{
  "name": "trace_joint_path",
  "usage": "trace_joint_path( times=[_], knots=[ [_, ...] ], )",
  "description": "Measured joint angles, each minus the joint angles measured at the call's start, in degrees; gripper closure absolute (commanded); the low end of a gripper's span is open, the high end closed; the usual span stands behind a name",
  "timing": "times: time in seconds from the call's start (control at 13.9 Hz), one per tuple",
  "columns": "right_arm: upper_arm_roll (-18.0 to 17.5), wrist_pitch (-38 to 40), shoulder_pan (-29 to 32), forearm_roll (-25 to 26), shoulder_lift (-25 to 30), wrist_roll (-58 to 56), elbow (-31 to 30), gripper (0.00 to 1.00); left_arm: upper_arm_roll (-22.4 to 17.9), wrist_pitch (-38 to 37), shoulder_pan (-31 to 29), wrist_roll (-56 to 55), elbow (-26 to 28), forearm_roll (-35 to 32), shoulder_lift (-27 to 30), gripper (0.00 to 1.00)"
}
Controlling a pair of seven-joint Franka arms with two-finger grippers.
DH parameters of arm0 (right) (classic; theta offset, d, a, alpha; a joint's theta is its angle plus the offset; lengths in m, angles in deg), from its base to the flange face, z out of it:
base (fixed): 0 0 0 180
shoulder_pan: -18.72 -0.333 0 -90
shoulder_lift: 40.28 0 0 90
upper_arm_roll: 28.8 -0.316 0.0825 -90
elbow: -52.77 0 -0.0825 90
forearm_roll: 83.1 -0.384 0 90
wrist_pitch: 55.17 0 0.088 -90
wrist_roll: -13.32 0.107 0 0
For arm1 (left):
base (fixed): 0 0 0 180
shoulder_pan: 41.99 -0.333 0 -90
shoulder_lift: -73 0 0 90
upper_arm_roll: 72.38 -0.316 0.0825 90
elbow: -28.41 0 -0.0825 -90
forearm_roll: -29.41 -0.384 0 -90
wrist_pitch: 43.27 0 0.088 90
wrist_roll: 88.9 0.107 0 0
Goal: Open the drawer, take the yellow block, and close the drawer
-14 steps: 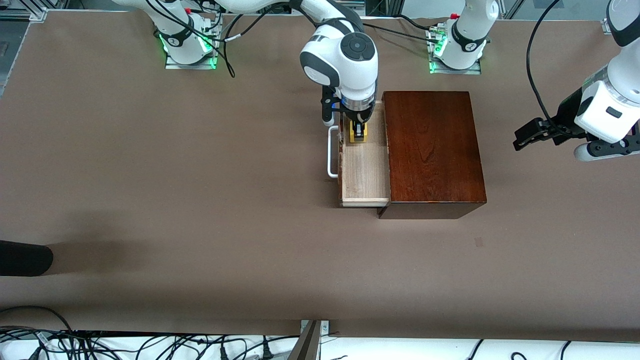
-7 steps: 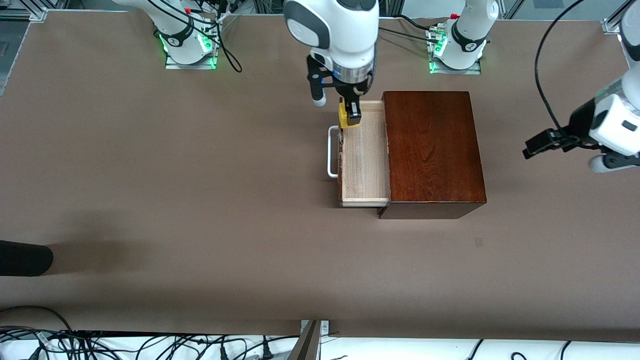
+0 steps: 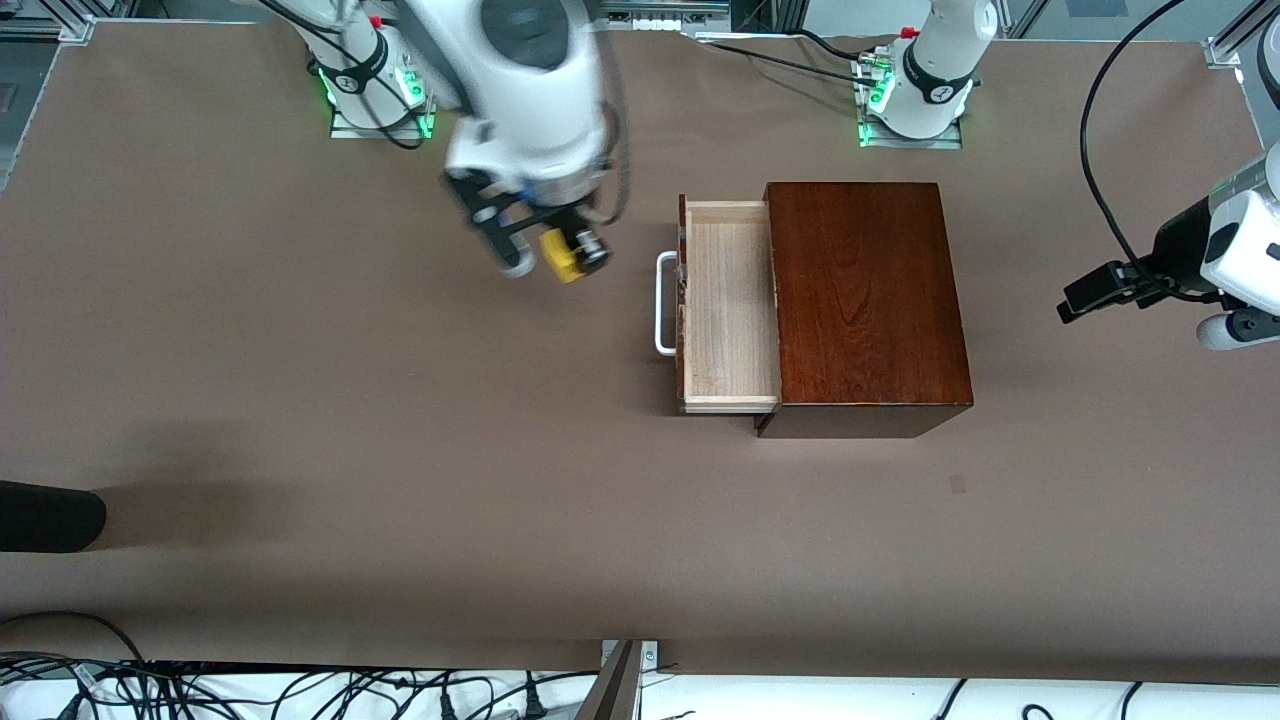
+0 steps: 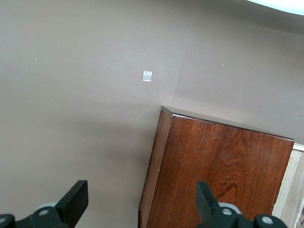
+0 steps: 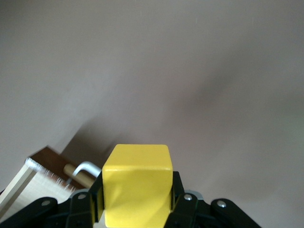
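Note:
The dark red-brown wooden box stands on the table with its drawer pulled open toward the right arm's end; the pale interior holds nothing and the white bar handle sticks out. My right gripper is shut on the yellow block and holds it in the air over the bare table beside the drawer's handle. The right wrist view shows the block clamped between the fingers. My left gripper is open and empty, in the air off the box's end toward the left arm; its wrist view shows the box.
A small pale tape mark lies on the table nearer the front camera than the box. A dark object sits at the table's edge toward the right arm's end. Cables run along the front edge.
My right gripper lifted the yellow block out of the drawer and carried it away from the box toward the right arm's end. The left gripper drifted slightly away from the box.

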Motion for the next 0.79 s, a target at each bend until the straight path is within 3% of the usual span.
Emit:
trace_joint_path(
  times=[0.22, 0.36, 0.43, 0.65, 0.79],
  knots=[
    [6.96, -1.06, 3.64, -3.2, 7.46, -19.24, -9.64, 1.0, -0.01, -0.53, 0.0, 0.0, -0.03, 0.0, 0.01, 0.0],
    [11.18, -6.49, 3.66, -4.31, 12.86, -28.76, -19.59, 1.0, -0.96, -1.55, 1.39, 0.01, -0.1, -1.04, 0.11, 0.0],
    [12.41, -10.13, 3.65, -4.38, 15.3, -32.71, -25.14, 1.0, -3.49, -2.54, 4.51, 0.0, -0.11, -2.25, 0.26, 0.0],
    [15.38, -22.23, 3.6, -4.42, 19.88, -44.69, -41.25, 1.0, -18.11, -4.71, 20.05, -0.05, -0.12, -2.97, 0.74, 0.0],
    [16.22, -33.1, 3.59, -4.44, 20.11, -51.38, -50.63, 1.0, -21.95, -5.06, 24.11, -0.07, -0.12, -2.99, 0.75, 0.0]
  ],
)
